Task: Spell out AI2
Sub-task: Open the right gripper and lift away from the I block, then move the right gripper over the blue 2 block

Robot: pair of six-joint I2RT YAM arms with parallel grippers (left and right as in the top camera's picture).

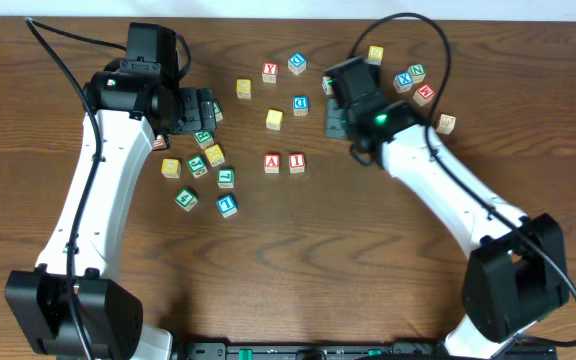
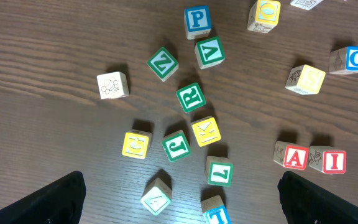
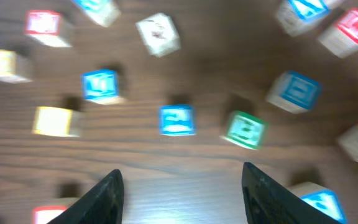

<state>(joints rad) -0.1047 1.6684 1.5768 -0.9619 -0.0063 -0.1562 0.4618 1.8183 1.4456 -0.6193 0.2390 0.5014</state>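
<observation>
Dark brown wood-grain table (image 1: 368, 250), matte, with small square-edged wooden letter cubes scattered over it.

- The red-framed wooden A cube (image 1: 272, 162) and the red-framed wooden I cube (image 1: 297, 162) are set mid-table, A left of I, just beside each other in a row. Contact cannot be confirmed. Pale wood side faces with line drawings are seen in the left wrist view.
- The blue-framed 2 cube cannot be picked out: several blue-framed faces are too small or blurred to read.
- The blue-framed cube with a 1-like stroke (image 1: 227, 205) sits lower left of the A, apart from it.
- The blue-framed D cube (image 1: 300, 104) and a plain yellow cube (image 1: 274, 118) lie above the A/I pair.
- A cluster of green- and yellow-framed cubes (image 2: 190, 96) lies at mixed angles, some tilted.

The left gripper (image 2: 180, 179) is held above that cluster, black fingers spread wide, nothing between them.

The right gripper (image 3: 182, 177) has black tapered fingers parted, only bare table between them, nothing gripped. The right wrist view is motion-blurred.
</observation>
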